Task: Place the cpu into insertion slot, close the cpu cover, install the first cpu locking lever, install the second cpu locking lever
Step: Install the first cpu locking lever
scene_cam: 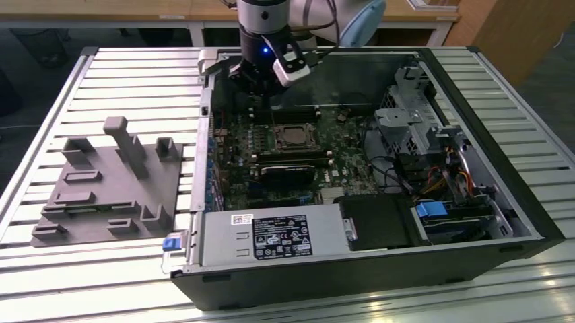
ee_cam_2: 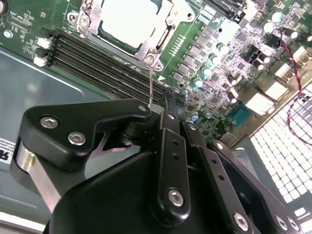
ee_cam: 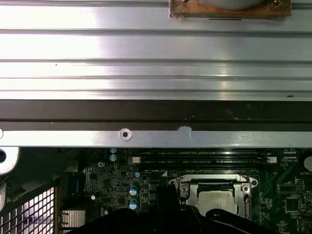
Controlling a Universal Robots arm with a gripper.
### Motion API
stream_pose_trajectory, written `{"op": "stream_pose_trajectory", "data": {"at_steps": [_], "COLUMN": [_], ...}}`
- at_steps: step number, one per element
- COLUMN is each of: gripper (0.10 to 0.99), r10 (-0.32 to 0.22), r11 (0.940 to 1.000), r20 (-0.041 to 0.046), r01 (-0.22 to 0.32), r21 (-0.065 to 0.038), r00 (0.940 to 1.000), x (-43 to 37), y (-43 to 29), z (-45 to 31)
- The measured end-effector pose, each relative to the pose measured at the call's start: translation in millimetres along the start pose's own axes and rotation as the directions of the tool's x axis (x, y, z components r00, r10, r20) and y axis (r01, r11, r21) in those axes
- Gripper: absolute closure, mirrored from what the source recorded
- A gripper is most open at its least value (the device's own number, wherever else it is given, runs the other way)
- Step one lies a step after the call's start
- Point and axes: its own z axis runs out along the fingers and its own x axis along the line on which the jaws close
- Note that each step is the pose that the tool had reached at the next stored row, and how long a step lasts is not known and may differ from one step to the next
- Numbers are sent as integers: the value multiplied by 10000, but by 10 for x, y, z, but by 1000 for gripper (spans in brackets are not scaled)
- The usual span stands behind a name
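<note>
The cpu [ee_cam_2: 126,19] lies pale and flat in the insertion slot [ee_cam: 181,187] on the green board. The silver cpu cover [ee_cam_2: 158,39] lies down around it, its cut-out showing the chip face. A thin wire locking lever [ee_cam_2: 151,83] rises from the socket's corner to my gripper [ee_cam_2: 165,100], whose fingers are pressed together on the wire's end. In the exterior view the gripper [scene_cam: 260,91] hangs inside the open computer case, just behind the cpu [scene_cam: 289,137]. In the first wrist view the cpu [ee_cam: 214,199] sits under the cover [ee_cam: 217,183].
Long black memory slots [ee_cam_2: 97,58] run beside the socket. A black heatsink block [scene_cam: 285,169], a power supply [scene_cam: 269,235] and a drive cage [scene_cam: 422,124] crowd the case. A grey fixture with pegs [scene_cam: 108,182] sits on the slatted table at the exterior view's left.
</note>
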Motion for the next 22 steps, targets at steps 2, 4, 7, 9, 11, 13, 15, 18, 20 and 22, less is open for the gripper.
{"op": "stream_pose_trajectory", "data": {"at_steps": [2, 4, 7, 9, 11, 13, 15, 18, 20, 22], "gripper": [980, 980, 980, 980, 980, 980, 980, 980, 980, 980], "r10": [0, -1, 0, -1, -1, -1, 0, -1, 0, -1], "r11": [10000, 10000, 10000, 10000, 10000, 10000, 10000, 10000, 10000, 10000], "r20": [0, 0, 0, 0, 0, 0, -1, -1, 0, 0], "r01": [0, 1, 0, 1, 1, 1, 0, 1, 0, 1], "r21": [3, 4, 4, 4, 4, 3, 4, 4, 4, 3], "r00": [10000, 10000, 10000, 10000, 10000, 10000, 10000, 10000, 10000, 10000], "x": [-12, -25, -49, -69, -88, -106, -123, -154, -182, -224], "y": [0, 0, 1, 1, 1, 2, 2, 3, 3, 4], "z": [0, 1, 2, 2, 3, 4, 4, 5, 6, 8]}}
